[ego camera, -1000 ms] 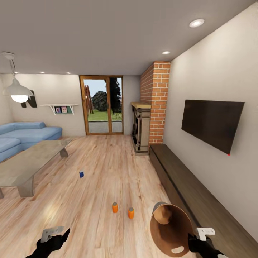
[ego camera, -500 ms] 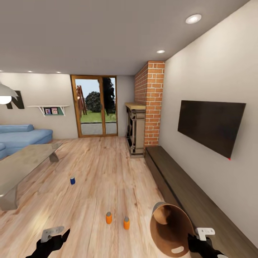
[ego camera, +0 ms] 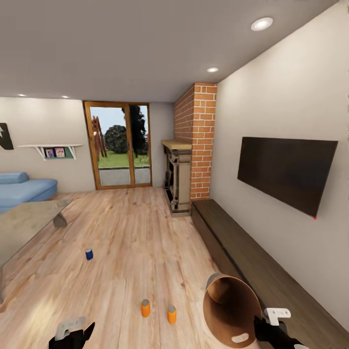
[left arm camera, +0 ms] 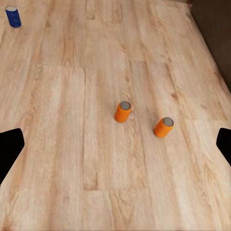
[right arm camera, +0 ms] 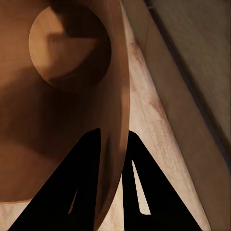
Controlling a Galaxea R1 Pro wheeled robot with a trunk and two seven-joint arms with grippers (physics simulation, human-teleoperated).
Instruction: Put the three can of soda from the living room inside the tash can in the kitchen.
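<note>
Copper-brown inside of tash can (ego camera: 231, 310), rim pinched by right hand (right arm camera: 111, 144). Left hand (ego camera: 73, 331) released, over 2 orange cans (left arm camera: 122, 111) upright on floor.

Glossy copper-brown trash can (ego camera: 231, 310) interior, pale wood-plank floor (ego camera: 126, 232), red brick fireplace (ego camera: 196, 140).

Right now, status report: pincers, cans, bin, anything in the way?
Right pincer clamped on trash can rim. Left pincer open, empty. Two orange cans and blue can upright on floor. Path looks clear.
</note>
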